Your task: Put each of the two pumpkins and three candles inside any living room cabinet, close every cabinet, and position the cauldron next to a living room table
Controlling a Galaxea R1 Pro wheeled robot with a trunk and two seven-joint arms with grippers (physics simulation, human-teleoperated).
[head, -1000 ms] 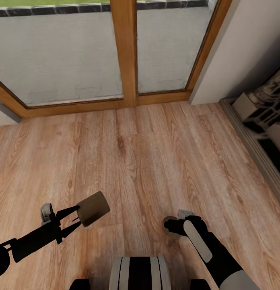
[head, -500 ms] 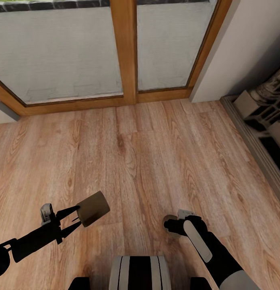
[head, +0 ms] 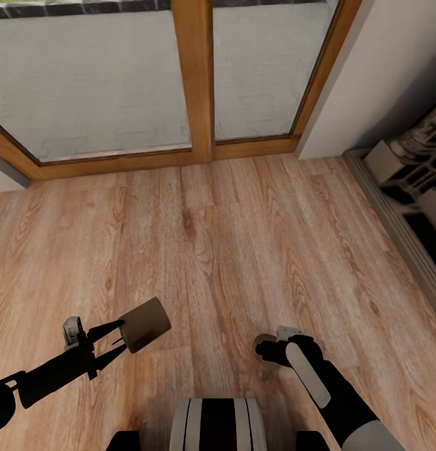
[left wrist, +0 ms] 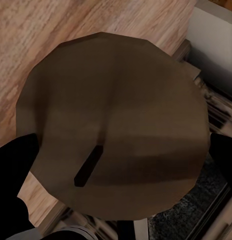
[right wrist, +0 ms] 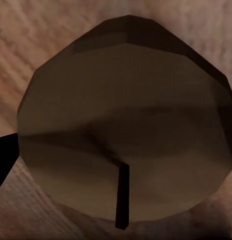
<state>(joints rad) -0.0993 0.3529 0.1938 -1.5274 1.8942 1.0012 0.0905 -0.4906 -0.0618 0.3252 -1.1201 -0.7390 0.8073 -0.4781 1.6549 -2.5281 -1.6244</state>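
The head view looks steeply down from above both arms onto the wood floor [head: 243, 250], facing a window [head: 118, 75]. Each wrist view sits very close behind a held candle [left wrist: 116, 125], [right wrist: 126, 120], sharing that floor.

A wood-plank floor [head: 243, 250] fills most of the frame, ending at the top in a wooden-framed glass door [head: 196, 81]. At lower left, the left gripper [head: 121, 338] clamps a tan candle [head: 145, 324], held above the floor. At lower centre-right, the right gripper [head: 268, 354] grips a second candle [head: 263, 344], mostly hidden behind the arm. A grey-edged low unit [head: 399, 232] runs along the right edge.
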